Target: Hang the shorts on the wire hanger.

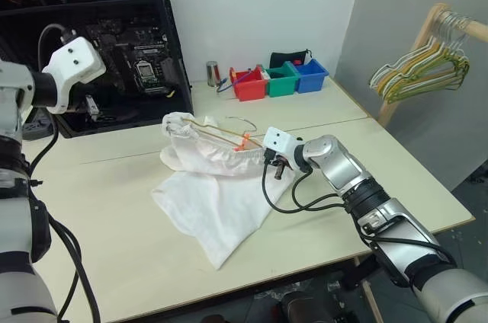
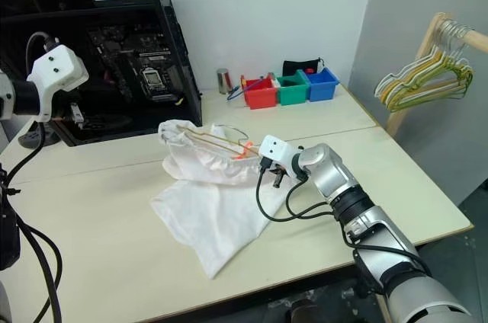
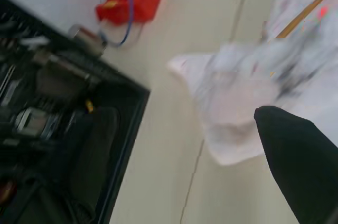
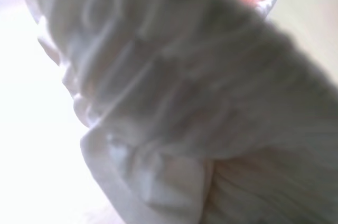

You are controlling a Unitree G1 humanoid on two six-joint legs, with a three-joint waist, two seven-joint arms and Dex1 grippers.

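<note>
While the shorts (image 1: 217, 193) lie crumpled at the middle of the pale table (image 1: 114, 254), their waistband end is bunched up toward the far side and a flat white flap trails toward the near edge. Running through that bunched waistband is the wire hanger (image 1: 217, 134), its tan bar slanting across the fabric and its thin hook curving out on the right, beside an orange clip (image 1: 244, 142). At the right end of the waistband sits the right gripper (image 1: 268, 157), its fingers pressed together and buried in the cloth, apparently pinching the shorts; its wrist view looks straight into folds of white fabric. Raised well above the table on the far left, the left gripper (image 3: 301, 166) is apart from the garment, in front of an open black computer case (image 1: 130, 56); one dark finger shows in its wrist view, so the pictures alone do not settle how wide it stands. Red, green and blue bins (image 1: 278, 79) stand at the far edge, and a bunch of coloured hangers (image 1: 423, 68) hangs on a wooden rack at far right.
</note>
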